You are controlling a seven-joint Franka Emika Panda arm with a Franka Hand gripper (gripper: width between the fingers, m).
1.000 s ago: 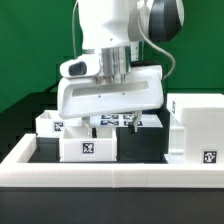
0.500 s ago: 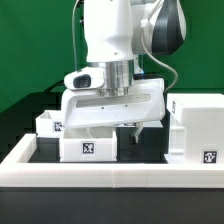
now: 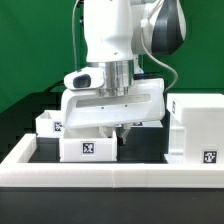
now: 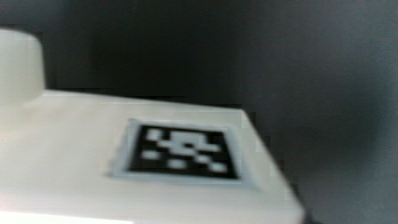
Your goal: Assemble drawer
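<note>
I read the gripper [image 3: 124, 128] as sitting low under the arm's [image 3: 110, 95] broad white end block. Its dark tips straddle the right wall of the small white matte plastic front tray [image 3: 88, 147], an open-topped box with a black-and-white square tag on its face. The jaws stand only a little apart and are still closing, pinching down on that wall. The wrist view gives me only a blurred white surface [image 4: 71, 130] bearing a square tag [image 4: 183, 150], very close.

A second tray [image 3: 47, 122] of the same kind sits further back, toward the exterior view's left. The tall blocky white plastic housing [image 3: 196, 122] stands on the black desk [image 3: 145, 148] at the exterior view's right, apart from both trays. So the drawer lies in loose pieces, with nothing slotted in.

My worry is how the tips close on the tray wall. A pinch slightly off line could shove or tip the light tray. A shallow pinch on smooth plastic might also let the tray twist when lifted.
</note>
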